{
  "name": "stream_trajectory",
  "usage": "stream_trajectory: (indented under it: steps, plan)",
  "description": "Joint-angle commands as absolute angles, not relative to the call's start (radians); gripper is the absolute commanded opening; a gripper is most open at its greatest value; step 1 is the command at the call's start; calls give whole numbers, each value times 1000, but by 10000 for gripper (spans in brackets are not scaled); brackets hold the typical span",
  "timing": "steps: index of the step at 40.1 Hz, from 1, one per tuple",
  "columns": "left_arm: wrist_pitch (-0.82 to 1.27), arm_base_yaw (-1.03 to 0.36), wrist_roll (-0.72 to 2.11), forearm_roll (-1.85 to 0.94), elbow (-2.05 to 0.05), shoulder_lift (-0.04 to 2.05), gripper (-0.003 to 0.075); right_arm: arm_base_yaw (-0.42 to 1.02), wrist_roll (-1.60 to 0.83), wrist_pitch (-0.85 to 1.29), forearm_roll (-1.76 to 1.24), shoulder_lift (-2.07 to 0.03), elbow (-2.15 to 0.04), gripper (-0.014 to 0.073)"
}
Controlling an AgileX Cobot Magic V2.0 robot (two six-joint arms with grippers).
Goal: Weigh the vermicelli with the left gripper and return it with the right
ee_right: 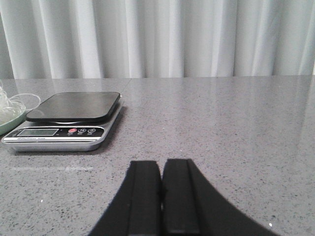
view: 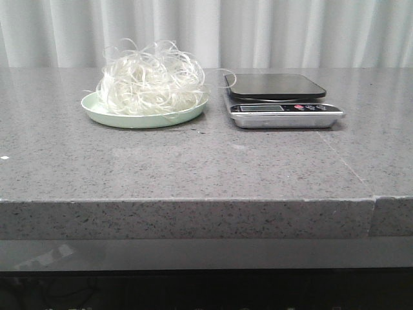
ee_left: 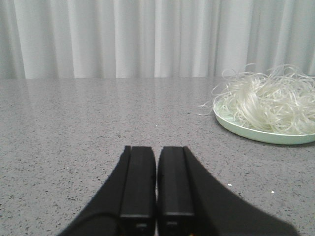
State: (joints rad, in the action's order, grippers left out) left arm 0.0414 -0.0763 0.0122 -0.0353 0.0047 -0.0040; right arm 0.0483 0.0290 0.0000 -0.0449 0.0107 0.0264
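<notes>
The vermicelli (view: 150, 79), a fluffy nest of whitish strands, lies on a pale green plate (view: 103, 113) at the back left of the grey table. A kitchen scale (view: 279, 97) with a black platform stands just right of it, bare. In the left wrist view my left gripper (ee_left: 156, 150) is shut and empty, low over the table, well short of the vermicelli (ee_left: 266, 101) and its plate (ee_left: 256, 132). In the right wrist view my right gripper (ee_right: 161, 164) is shut and empty, with the scale (ee_right: 69, 118) ahead and to one side. Neither gripper shows in the front view.
White curtains hang behind the table. The table's front edge (view: 187, 200) runs across the front view, with a seam (view: 374, 200) at its right end.
</notes>
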Motion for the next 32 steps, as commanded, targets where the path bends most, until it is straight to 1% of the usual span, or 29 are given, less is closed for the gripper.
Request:
stream_trajectory:
  steps: [1,32]
  plan:
    - [-32,-84,13,-35,42,-27,155,42,22,-85,-47,27,24,157]
    - [-32,-63,13,-35,42,-29,155,42,22,-85,-47,27,24,157]
